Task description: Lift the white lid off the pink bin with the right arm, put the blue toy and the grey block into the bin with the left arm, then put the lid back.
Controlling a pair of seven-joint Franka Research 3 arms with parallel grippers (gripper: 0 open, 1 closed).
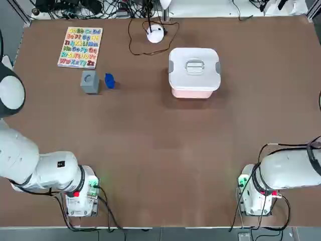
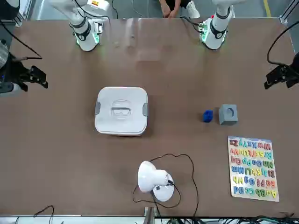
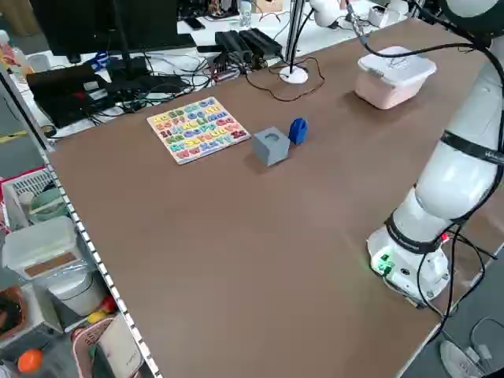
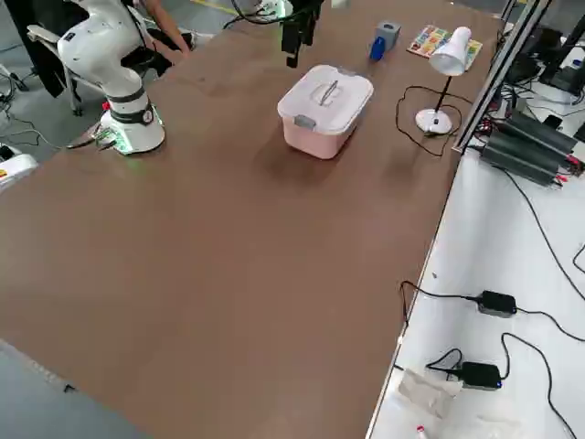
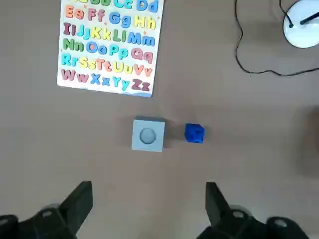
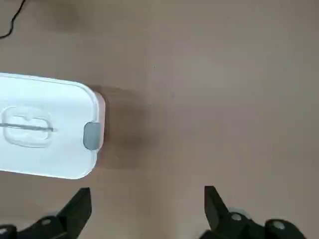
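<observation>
The white lid (image 1: pixel 194 68) sits shut on the pink bin (image 1: pixel 192 93), right of centre toward the far side of the table. Far left lie the grey block (image 1: pixel 90 82) and, just to its right, the blue toy (image 1: pixel 109 81). My left gripper (image 5: pixel 148 204) hangs high over the table's left side, open and empty, with the grey block (image 5: pixel 148 134) and blue toy (image 5: pixel 194 133) below and ahead of it. My right gripper (image 6: pixel 147 209) hangs high over the right side, open and empty, with the lid (image 6: pixel 42 127) off to one side.
An alphabet puzzle board (image 1: pixel 80 47) lies at the far left, behind the block. A white desk lamp (image 1: pixel 155 34) with a looping black cable stands behind the bin. Both arm bases (image 1: pixel 80 196) sit at the near edge. Cables crowd the far edge.
</observation>
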